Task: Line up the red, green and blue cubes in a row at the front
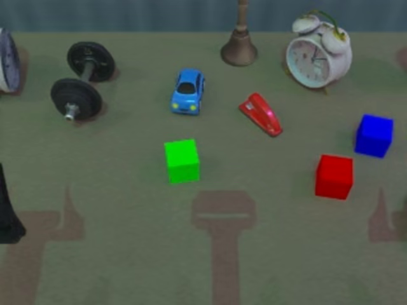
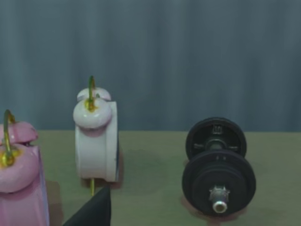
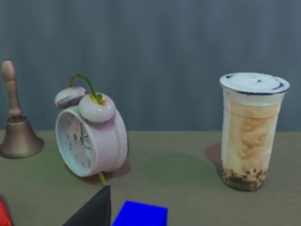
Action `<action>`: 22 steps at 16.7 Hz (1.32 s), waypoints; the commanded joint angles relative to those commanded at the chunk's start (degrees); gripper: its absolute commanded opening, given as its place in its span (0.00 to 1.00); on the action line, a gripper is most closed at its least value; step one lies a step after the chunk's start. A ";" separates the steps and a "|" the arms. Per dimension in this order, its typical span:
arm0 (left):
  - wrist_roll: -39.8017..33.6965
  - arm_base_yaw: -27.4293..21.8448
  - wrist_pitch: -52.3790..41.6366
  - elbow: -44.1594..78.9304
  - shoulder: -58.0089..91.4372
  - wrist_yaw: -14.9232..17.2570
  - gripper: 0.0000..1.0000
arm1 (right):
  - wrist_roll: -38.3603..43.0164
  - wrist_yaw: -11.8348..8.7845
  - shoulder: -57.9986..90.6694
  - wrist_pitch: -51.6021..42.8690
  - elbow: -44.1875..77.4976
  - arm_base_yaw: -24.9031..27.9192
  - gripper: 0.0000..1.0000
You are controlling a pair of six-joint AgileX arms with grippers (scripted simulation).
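The left gripper (image 1: 7, 219) sits parked at the table's (image 1: 286, 254) left edge; whether it is released or clenched cannot be told. The green cube (image 1: 182, 161) lies well to its right, with open tabletop between them. Beyond it stand a dumbbell (image 1: 84, 79) and a blue toy car (image 1: 187, 91). The right gripper (image 3: 94, 212) is at the table's right edge, its state likewise impossible to tell. The blue cube (image 1: 374, 135) lies close ahead of it, near that edge, and the red cube (image 1: 334, 176) is just beside the blue one, slightly apart, on the side towards the table's middle. Farther out from this gripper are a red stapler (image 1: 261, 114), an alarm clock (image 1: 318, 56), a bell (image 1: 240, 47) and a drink cup (image 3: 251, 132).
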 joint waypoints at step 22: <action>0.00 0.00 0.00 0.00 0.00 0.00 1.00 | 22.75 -0.02 94.09 -49.05 69.91 14.48 1.00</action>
